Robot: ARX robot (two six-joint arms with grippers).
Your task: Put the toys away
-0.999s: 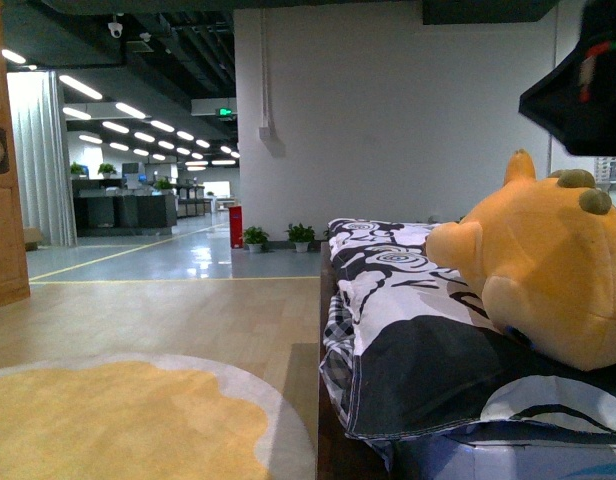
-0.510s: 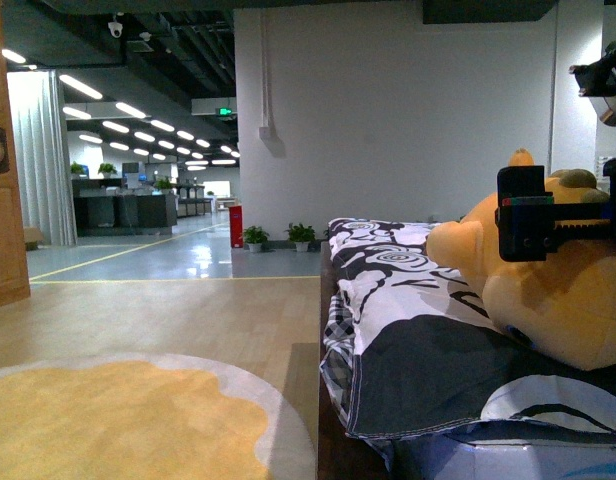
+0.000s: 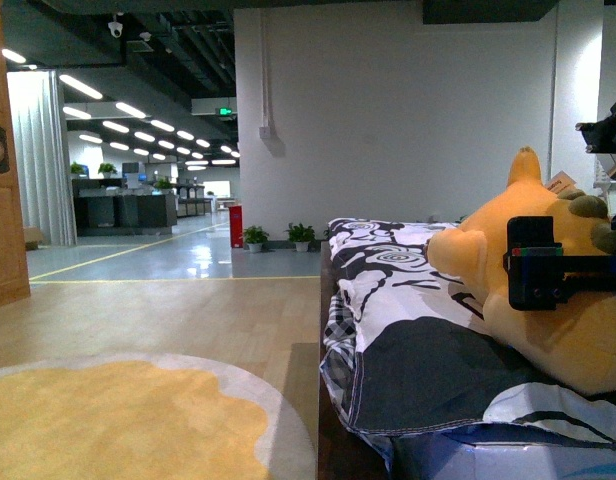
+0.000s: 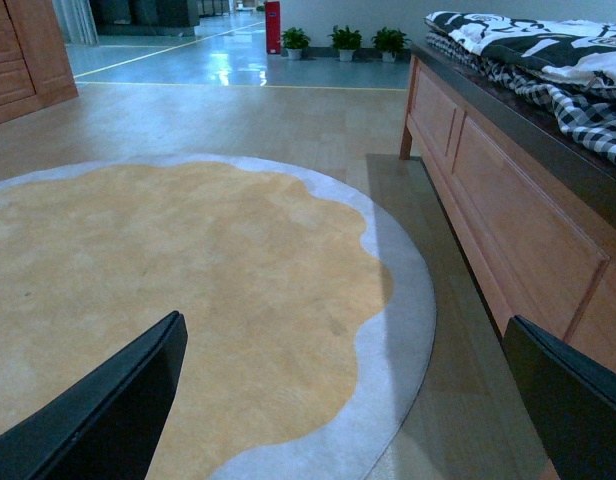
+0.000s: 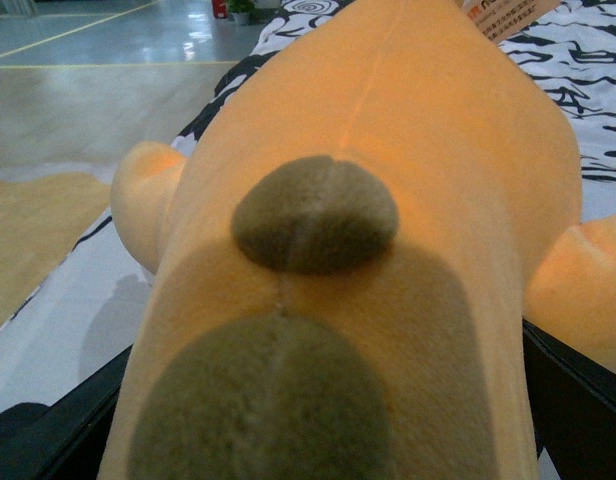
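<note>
On a bed's black-and-white patterned quilt (image 3: pixel 408 290), at the right of the front view: the plump orange-yellow plush toy (image 3: pixel 558 320), pointed tuft up, brownish paws (image 3: pixel 588 205) toward the picture's right edge. Sits near the quilt's front end, above the bed's wooden frame (image 4: pixel 508 220).

At the toy from the right side, the right claw (image 5: pixel 326 340), jaws spread wide and set to either side of the fuzzy body. One black finger (image 3: pixel 533 262) visible across the toy's flank in the front view. In the right wrist view, almost nothing but orange plush, with two brown paw pads nearest the lens and a printed paper tag (image 5: pixel 508 15) at the far end. Hard to tell from these angles whether the fingers press the fabric; apparently not yet squeezed shut on it.

Well apart from the toy, the left claw (image 4: pixel 343 320), jaws wide apart and holding nothing. Hangs low over a round yellow rug (image 4: pixel 188 280) with a pale scalloped border, spread on the wooden floor (image 4: pixel 238 120) near the bed frame.

Beyond, a white wall (image 3: pixel 388 100) with small potted plants (image 3: pixel 278 237) at its foot.
</note>
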